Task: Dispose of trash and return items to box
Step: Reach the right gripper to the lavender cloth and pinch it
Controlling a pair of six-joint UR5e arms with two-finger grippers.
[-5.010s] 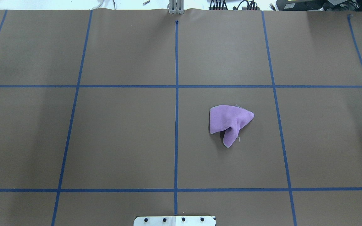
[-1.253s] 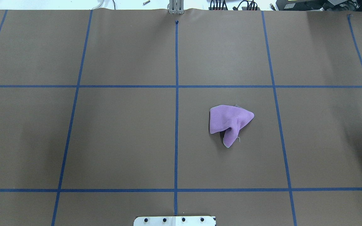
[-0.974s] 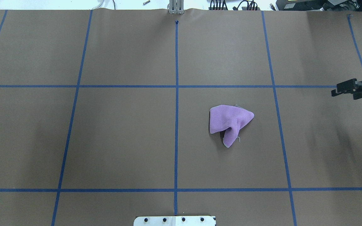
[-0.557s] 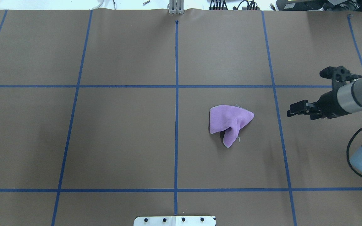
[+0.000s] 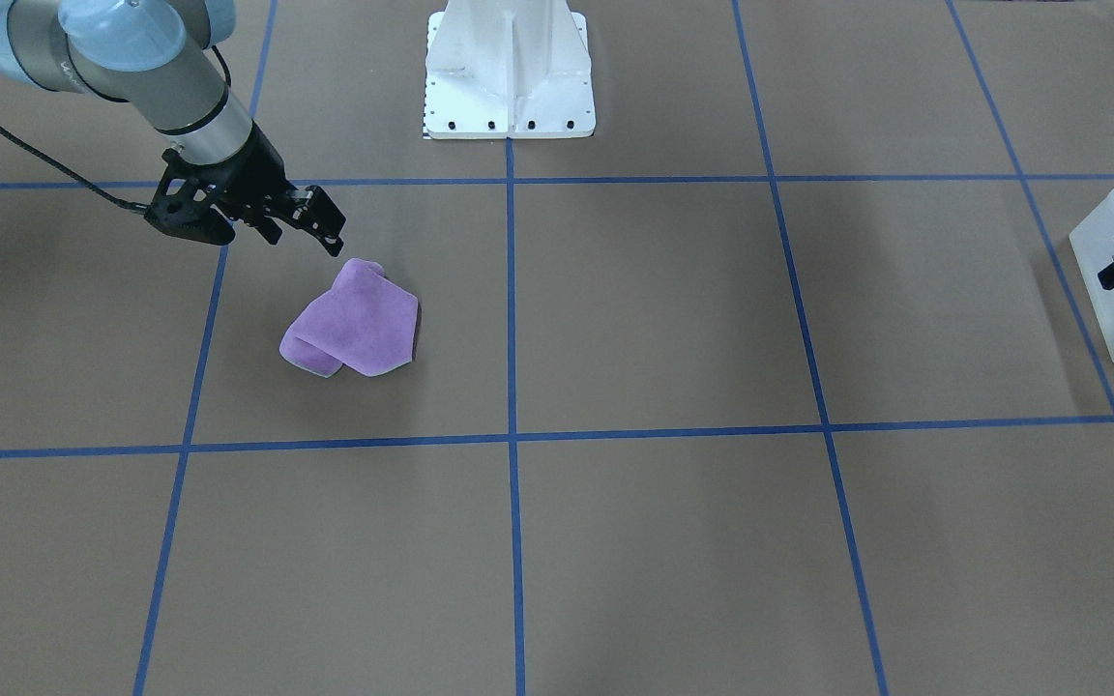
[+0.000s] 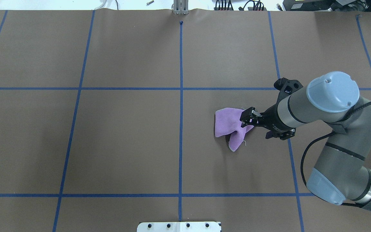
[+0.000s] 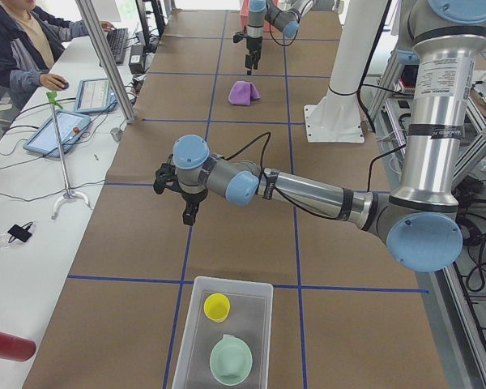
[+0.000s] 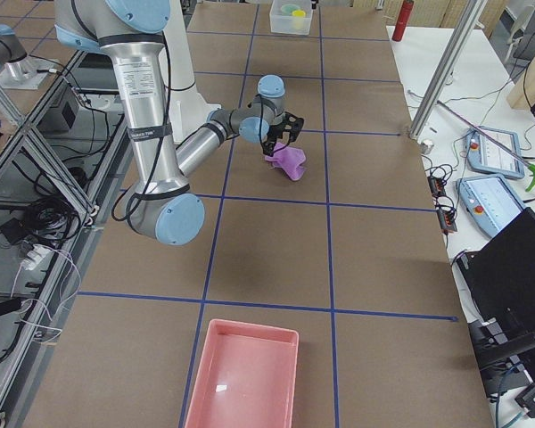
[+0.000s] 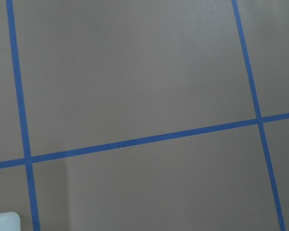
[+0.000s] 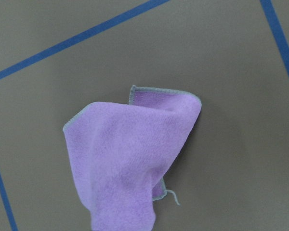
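The purple cloth [image 6: 227,124] lies crumpled right of the table's middle; it also shows in the front view [image 5: 354,324] and fills the right wrist view [image 10: 130,154]. My right gripper [image 6: 246,117] hovers at the cloth's right edge and looks open and empty [image 5: 310,237]. The frosted box [image 7: 263,324] stands at the table's left end and holds the yellow cup [image 7: 217,306] and the mint-green bowl [image 7: 231,361]. My left gripper [image 7: 189,217] hangs over the table beside the box [image 5: 1113,290]. It is open.
A pink tray [image 8: 241,374] sits at the table's right end. The white robot base [image 5: 509,68] stands at the near edge. An operator [image 7: 20,49] sits at a side desk with tablets. Blue tape lines grid the brown table.
My right arm swept in from the right edge and its gripper now hangs at the cloth's right edge. The cloth has not moved.
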